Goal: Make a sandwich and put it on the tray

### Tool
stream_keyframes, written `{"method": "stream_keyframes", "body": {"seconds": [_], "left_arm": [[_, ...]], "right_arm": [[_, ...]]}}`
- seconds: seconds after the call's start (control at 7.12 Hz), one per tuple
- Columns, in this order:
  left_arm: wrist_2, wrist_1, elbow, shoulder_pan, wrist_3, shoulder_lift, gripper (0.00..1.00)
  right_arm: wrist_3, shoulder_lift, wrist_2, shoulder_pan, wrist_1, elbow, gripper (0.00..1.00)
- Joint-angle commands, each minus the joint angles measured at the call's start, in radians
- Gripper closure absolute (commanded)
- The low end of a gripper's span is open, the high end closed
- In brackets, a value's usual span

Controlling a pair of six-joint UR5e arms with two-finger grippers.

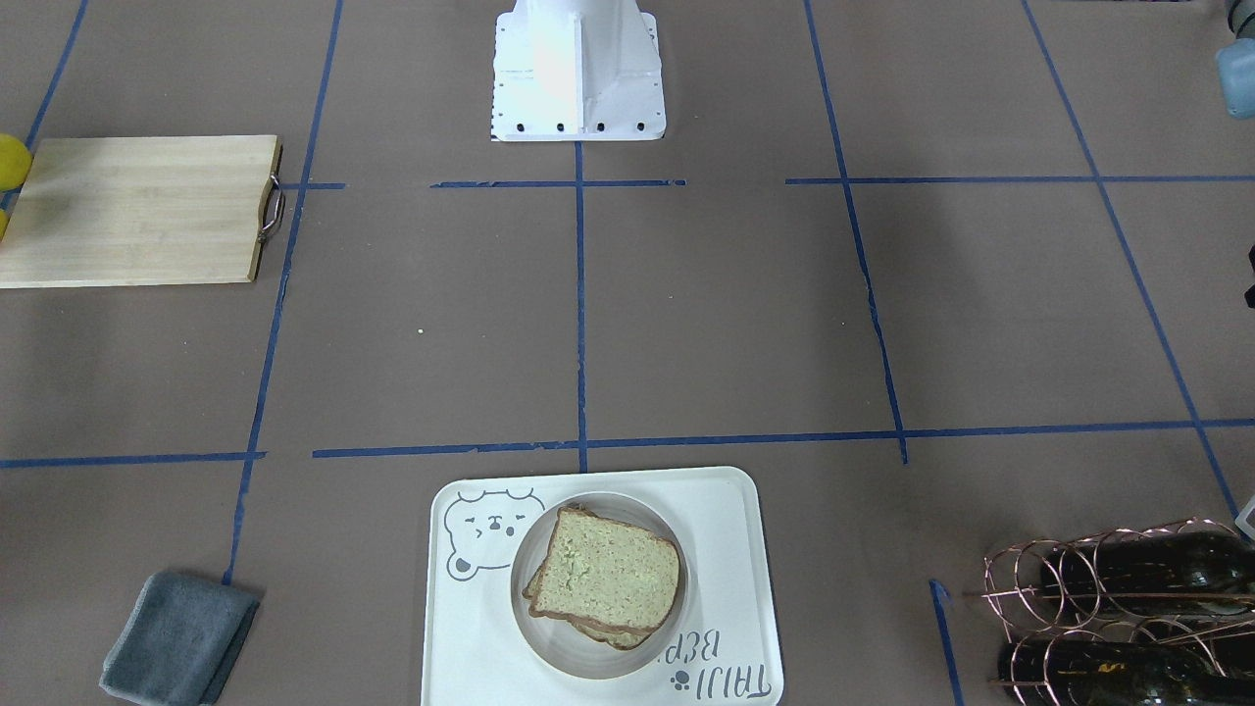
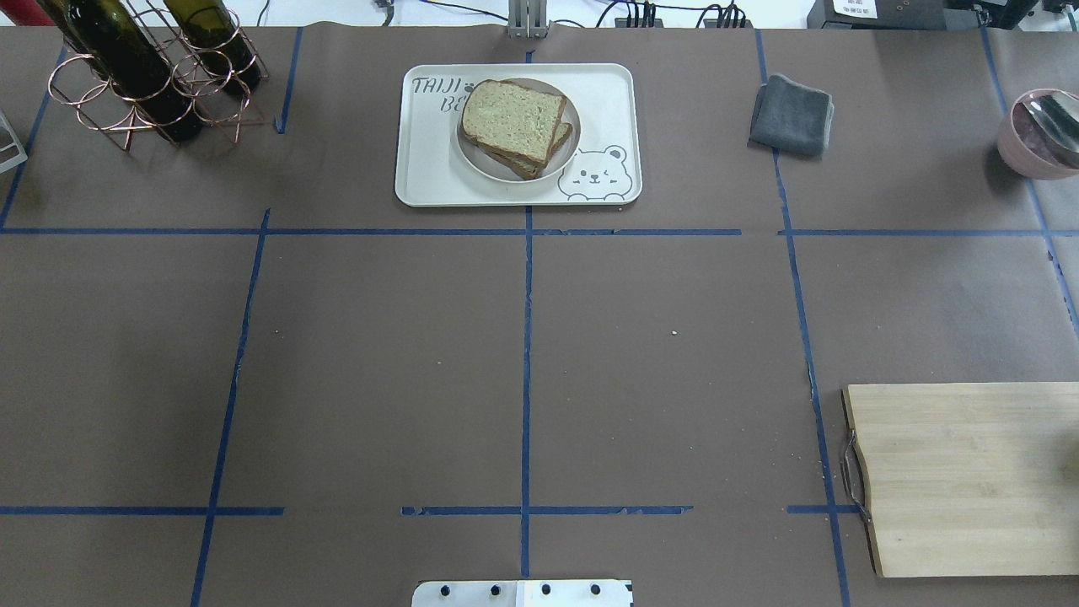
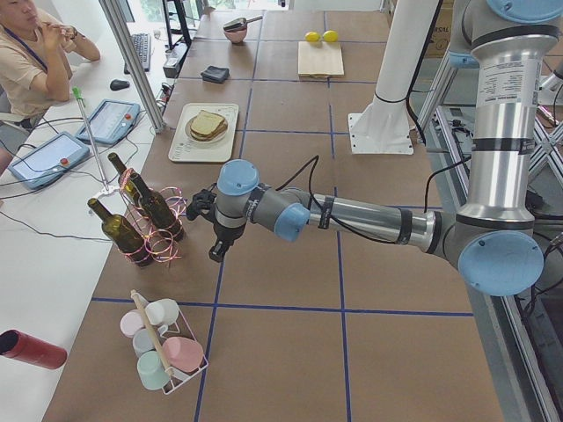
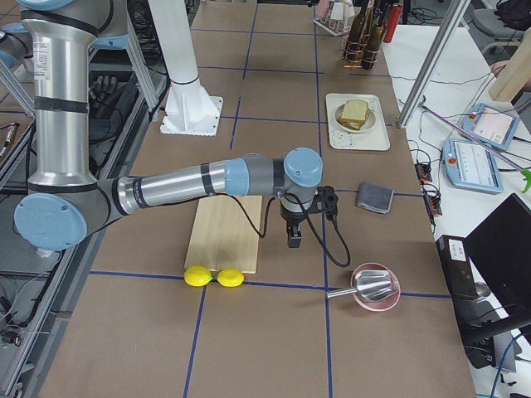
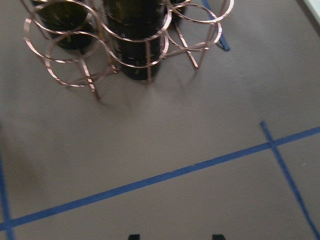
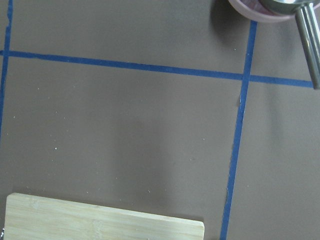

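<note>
The sandwich (image 1: 608, 579), two bread slices with dark crust stacked askew, sits on a round cream dish (image 1: 549, 642) on the bear tray (image 1: 726, 549). It also shows in the overhead view (image 2: 514, 118) on the tray (image 2: 430, 169). The egg is hidden between the slices. My left gripper (image 3: 215, 253) hangs over bare table beside the bottle rack, far from the tray. In the left wrist view its two tips stand wide apart, so the left gripper (image 5: 174, 237) is open and empty. My right gripper (image 4: 293, 239) hangs beside the cutting board. It is open.
A wooden cutting board (image 2: 961, 472) lies at the near right, with two lemons (image 4: 213, 277) past its end. A grey cloth (image 2: 791, 115) lies right of the tray. A copper rack with wine bottles (image 2: 143, 76) stands far left. A pink bowl with a spoon (image 2: 1033, 135) stands far right.
</note>
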State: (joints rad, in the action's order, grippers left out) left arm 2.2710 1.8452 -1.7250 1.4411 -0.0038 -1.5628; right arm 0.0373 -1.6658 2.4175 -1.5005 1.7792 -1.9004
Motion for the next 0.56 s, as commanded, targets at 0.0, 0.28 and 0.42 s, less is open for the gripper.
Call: {"method": "stream_keyframes", "body": {"seconds": [0.0,0.28,0.42], "left_arm": [[0.117,-0.075,-0.031,0.03,0.067,0.038,0.0],[0.108,-0.073,-0.061,0.035,0.084,0.082,0.0],[0.108,-0.083,-0.065,0.038,0.088,0.078,0.0]], "right_arm": [[-0.001,-0.037,0.008,0.002,0.008,-0.026,0.0],[-0.002,-0.04,0.005,0.005,0.003,-0.02,0.0],[-0.004,-0.048,0.009,0.011,0.0,-0.02,0.0]]}}
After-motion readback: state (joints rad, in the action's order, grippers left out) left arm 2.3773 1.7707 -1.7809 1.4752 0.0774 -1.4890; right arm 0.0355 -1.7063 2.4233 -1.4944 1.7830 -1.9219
